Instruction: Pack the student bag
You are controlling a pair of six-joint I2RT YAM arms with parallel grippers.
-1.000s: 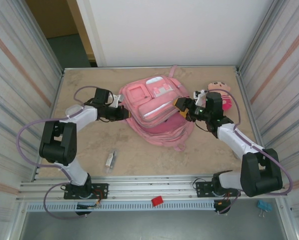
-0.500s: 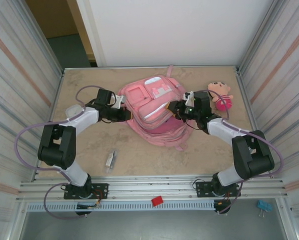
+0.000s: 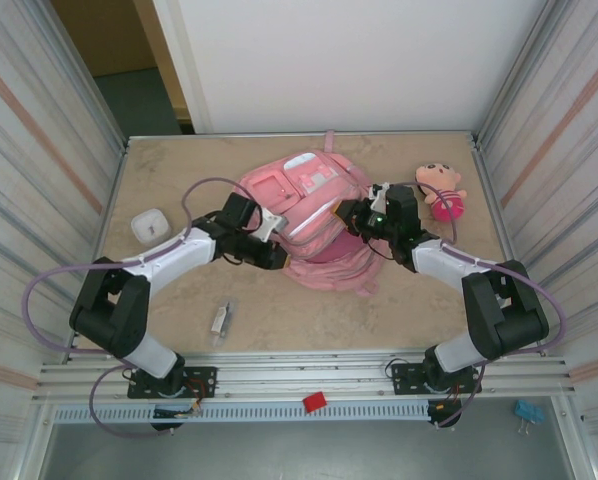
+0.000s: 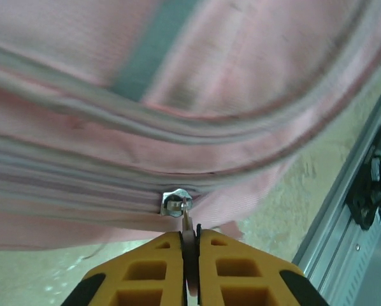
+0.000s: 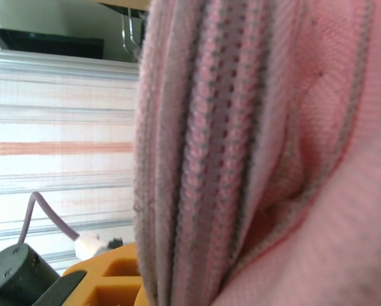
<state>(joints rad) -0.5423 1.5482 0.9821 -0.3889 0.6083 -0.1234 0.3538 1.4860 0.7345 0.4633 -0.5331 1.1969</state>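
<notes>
The student bag (image 3: 314,205), a large pink backpack, lies front up in the middle of the table. My left gripper (image 3: 277,256) is at its near left edge. In the left wrist view the yellow fingers (image 4: 146,271) are shut on the small metal zipper pull (image 4: 186,228), just below the slider (image 4: 176,204). My right gripper (image 3: 351,215) is at the bag's right edge. In the right wrist view a ribbed fold of the bag (image 5: 229,159) runs down between the jaws. One yellow finger (image 5: 107,284) shows beside it; the other is hidden behind the fabric.
A small doll in pink (image 3: 441,190) lies right of the bag, close to my right arm. A white rounded object (image 3: 151,223) sits at the left. A small tube-like item (image 3: 220,320) lies near the front rail. Striped, curtain-like walls enclose both sides.
My left gripper slid right and nearer along the bag's edge with the zipper pull, uncovering the white object. My right gripper moved left onto the bag's edge and closed. The bag shifted slightly.
</notes>
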